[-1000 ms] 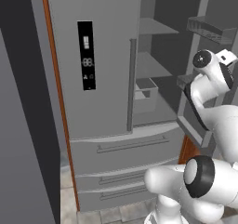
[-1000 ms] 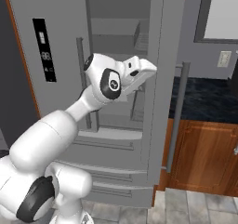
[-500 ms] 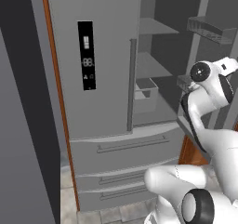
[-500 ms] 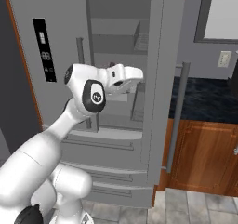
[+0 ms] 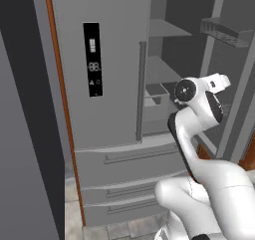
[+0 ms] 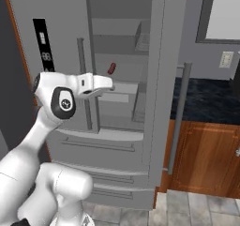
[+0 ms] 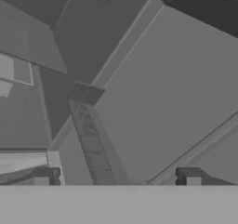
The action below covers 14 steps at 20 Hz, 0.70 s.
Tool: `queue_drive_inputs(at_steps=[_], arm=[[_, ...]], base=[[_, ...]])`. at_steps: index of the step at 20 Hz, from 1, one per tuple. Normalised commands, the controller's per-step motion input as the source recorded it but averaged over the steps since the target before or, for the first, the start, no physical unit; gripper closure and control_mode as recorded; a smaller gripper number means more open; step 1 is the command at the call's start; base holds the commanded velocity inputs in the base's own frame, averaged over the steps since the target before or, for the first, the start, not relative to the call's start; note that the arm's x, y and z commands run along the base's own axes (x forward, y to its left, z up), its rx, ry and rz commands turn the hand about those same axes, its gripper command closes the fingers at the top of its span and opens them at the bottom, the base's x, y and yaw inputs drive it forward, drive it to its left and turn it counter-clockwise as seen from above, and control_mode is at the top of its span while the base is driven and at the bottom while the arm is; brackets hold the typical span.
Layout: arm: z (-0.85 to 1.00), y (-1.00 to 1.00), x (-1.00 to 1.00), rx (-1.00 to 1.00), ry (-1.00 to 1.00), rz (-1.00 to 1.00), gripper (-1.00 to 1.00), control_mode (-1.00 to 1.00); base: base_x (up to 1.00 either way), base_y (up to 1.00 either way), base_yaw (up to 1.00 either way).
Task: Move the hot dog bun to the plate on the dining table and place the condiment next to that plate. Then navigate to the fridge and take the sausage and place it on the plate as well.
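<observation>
Facing the open fridge (image 5: 109, 60), the pincer (image 7: 116, 176) is spreading wide, empty; the right base view is revealing the sausage (image 6: 111, 69) shelved inside.

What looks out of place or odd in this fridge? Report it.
Nothing looks damaged or spilled. The fridge has its right door swung open, and the sausage lies loose on a shelf inside.
</observation>
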Motion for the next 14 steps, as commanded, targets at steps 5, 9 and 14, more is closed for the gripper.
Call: queue_drive_inputs(at_steps=[5, 9, 14], arm=[[0.08, 0.93, 0.0, 0.22, 0.0, 0.02, -1.0, -1.0], [0.05, 0.85, 0.0, 0.24, 0.0, 0.07, -1.0, -1.0], [0.01, 0.68, 0.0, 0.25, 0.0, 0.13, -1.0, -1.0]], base=[[0.0, 0.0, 0.0], [0.0, 0.0, 0.0], [0.0, 0.0, 0.0]])
